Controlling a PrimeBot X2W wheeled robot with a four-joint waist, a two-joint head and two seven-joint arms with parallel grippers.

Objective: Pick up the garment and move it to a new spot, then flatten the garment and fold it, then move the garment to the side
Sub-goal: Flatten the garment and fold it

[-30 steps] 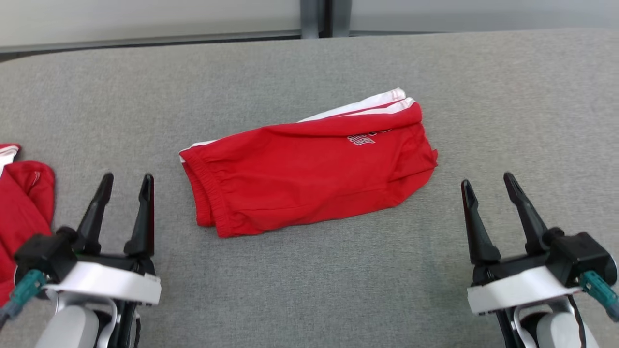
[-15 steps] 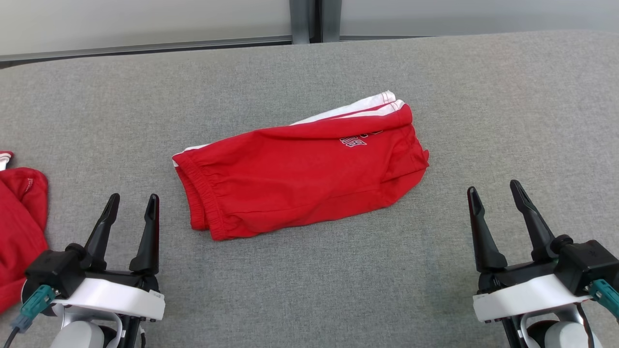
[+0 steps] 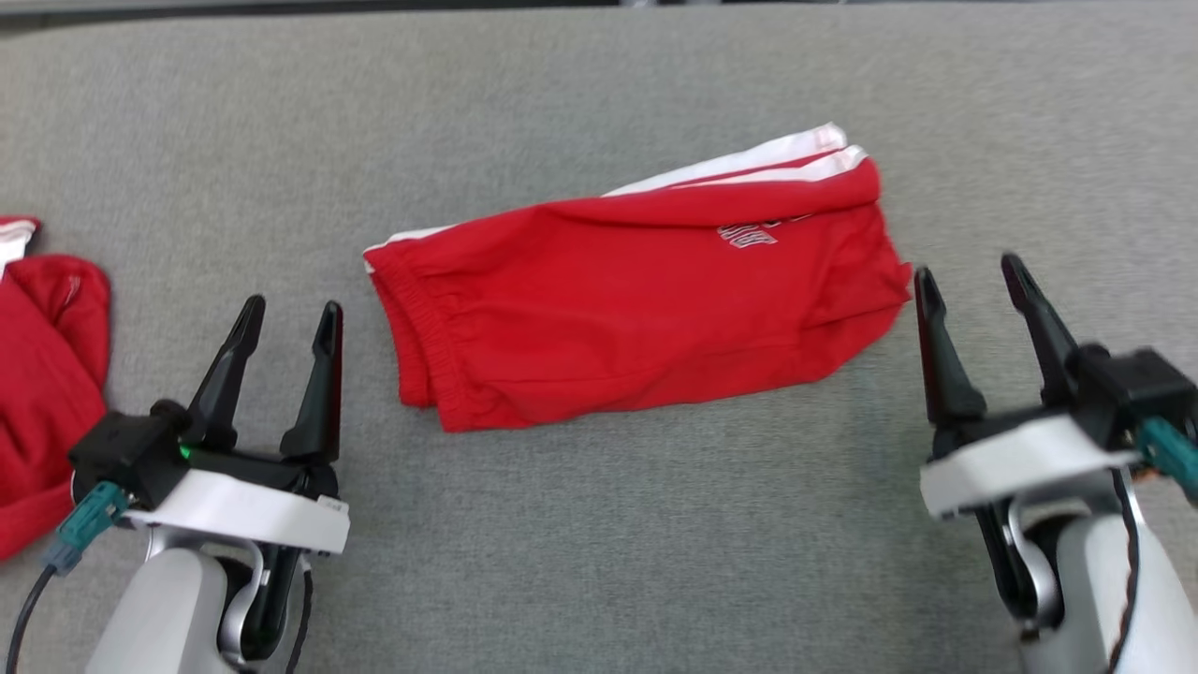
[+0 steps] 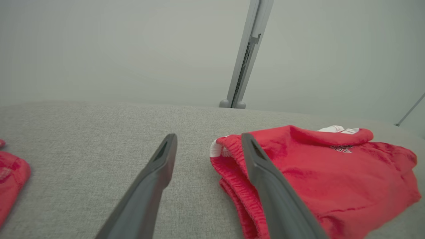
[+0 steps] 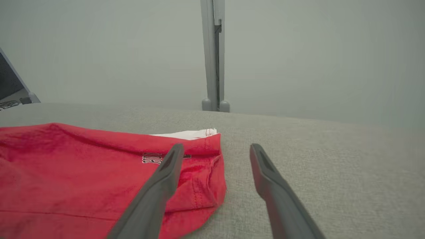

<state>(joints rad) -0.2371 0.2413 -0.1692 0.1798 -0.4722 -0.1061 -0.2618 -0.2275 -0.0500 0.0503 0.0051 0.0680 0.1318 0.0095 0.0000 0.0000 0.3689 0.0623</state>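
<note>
I am holding both arms low over the near side of the grey padded table (image 3: 599, 562), and neither one is gripping anything. My left gripper (image 3: 292, 305) is standing with its two dark fingers spread wide and empty, pointing away from me, near the waistband end of the garment (image 3: 636, 309) but apart from it. My right gripper (image 3: 969, 267) is spread just as wide (it is looking a little blurred in the head view) and is also holding nothing. Its inner finger is sitting just beside the hem end of the cloth, and I cannot tell whether it is touching.

The garment, a pair of red shorts with white side stripes and a small printed logo near the hem, is lying doubled over on the middle of the table between my two grippers. Its elastic waistband is pointing toward my left and its leg openings toward my right. In my left wrist view the waistband is showing just past my fingers (image 4: 156, 179). A second red cloth (image 3: 47, 374) is lying at the far left, well apart from the shorts. A grey post (image 5: 212, 56) is standing beyond the table's far edge.
</note>
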